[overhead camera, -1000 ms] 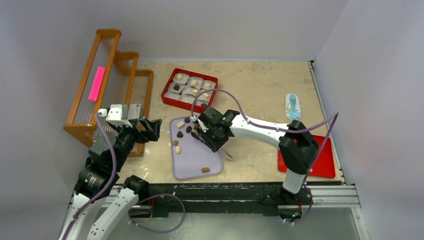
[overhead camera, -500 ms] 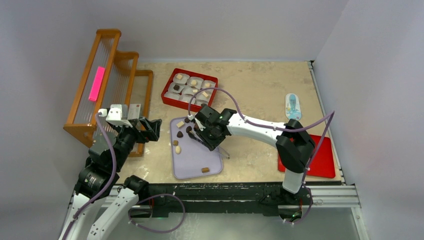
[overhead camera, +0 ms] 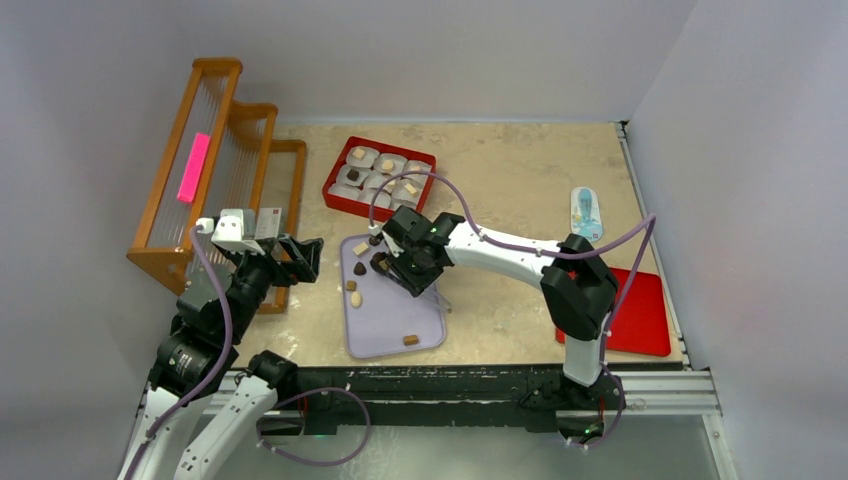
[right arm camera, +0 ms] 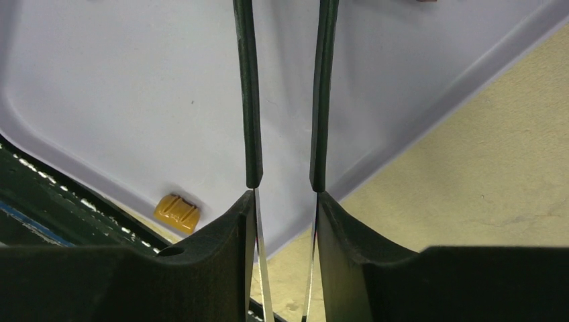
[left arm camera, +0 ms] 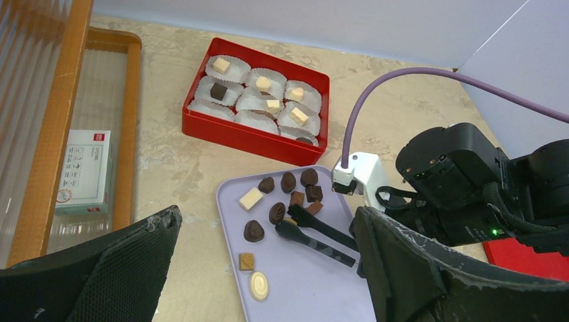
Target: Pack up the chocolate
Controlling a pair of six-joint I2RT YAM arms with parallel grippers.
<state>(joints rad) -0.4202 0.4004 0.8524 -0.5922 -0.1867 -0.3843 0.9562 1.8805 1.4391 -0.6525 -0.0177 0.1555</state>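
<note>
While the right claw (right arm camera: 283, 216) is clamped on the black tongs (left arm camera: 321, 233), whose two arms pass between its fingers, the tips of the tongs are close beside the chocolate (left arm camera: 277, 212) in the middle of the left wrist view; if they touch a piece, I cannot tell. Dark, light brown and cream pieces lie loose on the upper part of the lavender tray (left arm camera: 315, 288). One caramel piece (right arm camera: 176, 212) lies alone at the lower left of the right wrist view. More pieces sit in white paper cups (left arm camera: 255, 122) inside the red box (left arm camera: 235, 139), above the tray on the desk (left arm camera: 168, 161). The left claw (overhead camera: 302, 258) stands wide apart, holding nothing, to the left of the tray
</note>
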